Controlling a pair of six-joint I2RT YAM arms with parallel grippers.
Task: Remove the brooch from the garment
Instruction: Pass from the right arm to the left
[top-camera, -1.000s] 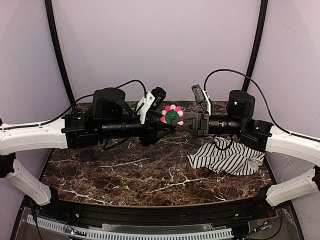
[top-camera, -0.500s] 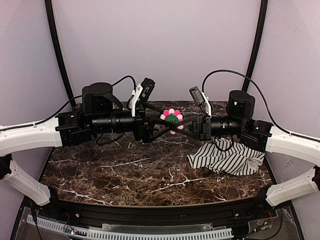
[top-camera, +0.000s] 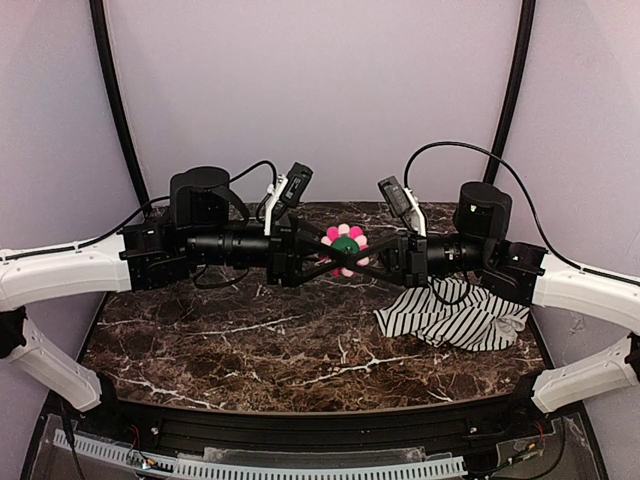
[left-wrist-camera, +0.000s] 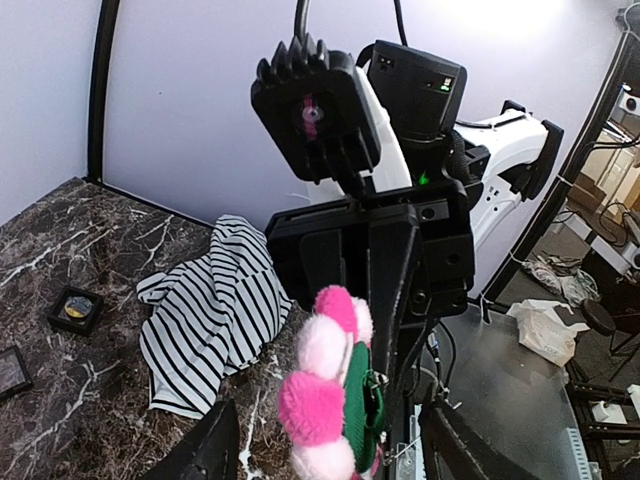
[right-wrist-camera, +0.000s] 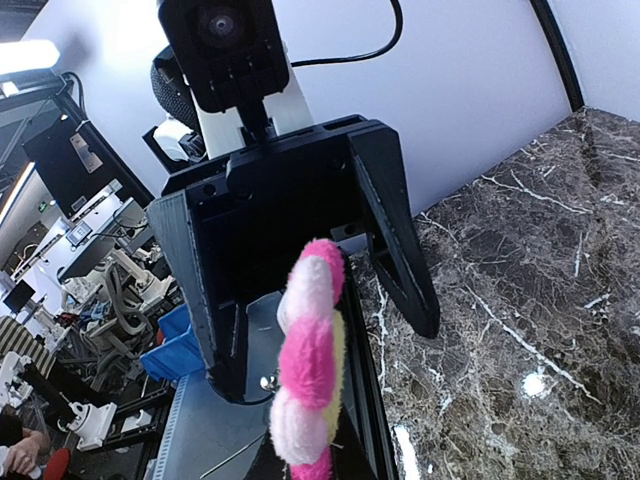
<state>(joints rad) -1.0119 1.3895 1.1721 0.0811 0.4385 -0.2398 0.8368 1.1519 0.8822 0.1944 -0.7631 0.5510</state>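
Note:
The brooch (top-camera: 344, 246), a fluffy pink and white flower with a green centre, hangs in the air above the table's back middle. My right gripper (top-camera: 366, 256) is shut on it from the right. In the right wrist view the brooch (right-wrist-camera: 310, 370) stands edge-on against my right gripper (right-wrist-camera: 335, 445). My left gripper (top-camera: 322, 256) faces it from the left, open, its fingers (right-wrist-camera: 398, 235) spread to either side of the flower without touching. From the left wrist, the brooch (left-wrist-camera: 335, 390) sits between my left gripper's (left-wrist-camera: 330, 435) wide jaws. The striped garment (top-camera: 455, 318) lies crumpled on the table, apart from the brooch.
The dark marble table (top-camera: 250, 340) runs under both arms. Two small black square frames (left-wrist-camera: 75, 308) (left-wrist-camera: 10, 370) lie on it beyond the garment (left-wrist-camera: 210, 310). Black curved poles (top-camera: 115, 100) rise at the back corners, and a cable tray (top-camera: 260, 462) lines the near edge.
My left gripper's jaws have come off the brooch and spread, and the left arm drew back a little to the left. The brooch, held by the right gripper, sank slightly.

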